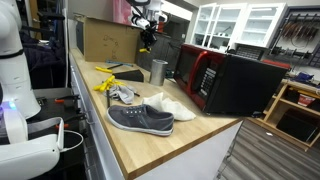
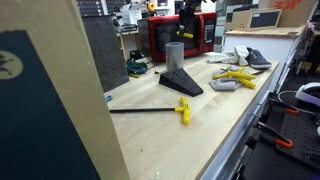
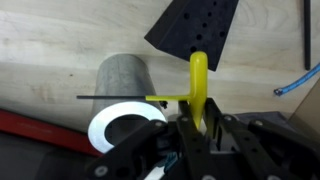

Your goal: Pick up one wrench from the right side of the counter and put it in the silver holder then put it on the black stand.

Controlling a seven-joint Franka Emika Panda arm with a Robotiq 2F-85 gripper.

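My gripper (image 3: 197, 122) is shut on the yellow T-handle of a wrench (image 3: 198, 80). Its thin dark shaft sticks out sideways above the silver holder (image 3: 125, 95). The holder is an upright metal cup standing on the wooden counter (image 3: 60, 40), just below me. The black stand (image 3: 195, 30) lies flat just beyond the cup. In an exterior view, the gripper (image 1: 147, 38) hangs above the silver holder (image 1: 158, 71), with the black stand (image 1: 127, 74) beside it. Another yellow-handled wrench (image 2: 183, 108) lies on the counter near the black stand (image 2: 181, 82) and the holder (image 2: 174, 55).
A red-and-black microwave (image 1: 225, 80) stands right behind the holder. A grey shoe (image 1: 140, 119), a white cloth (image 1: 172, 105) and more yellow tools (image 1: 105, 84) lie along the counter. A cardboard box (image 1: 105, 38) stands at the far end. A blue cable (image 3: 298, 82) lies near the stand.
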